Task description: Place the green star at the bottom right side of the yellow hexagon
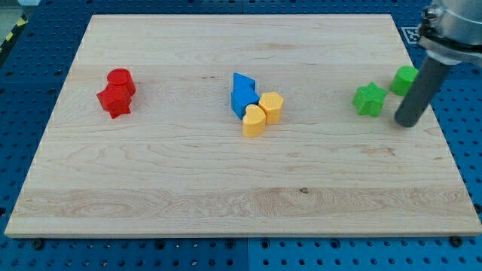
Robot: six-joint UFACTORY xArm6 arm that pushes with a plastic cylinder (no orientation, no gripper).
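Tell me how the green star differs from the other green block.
The green star has a spiky outline and lies to the view's left of my tip; the other green block looks rounder or blockier and is partly hidden behind the rod, its shape unclear. The star stands fully in view, lower on the board; the other sits nearer the view's top right. Both share the same green.

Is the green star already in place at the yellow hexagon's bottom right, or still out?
Still out. The green star sits far toward the view's right of the yellow hexagon, close beside my tip.
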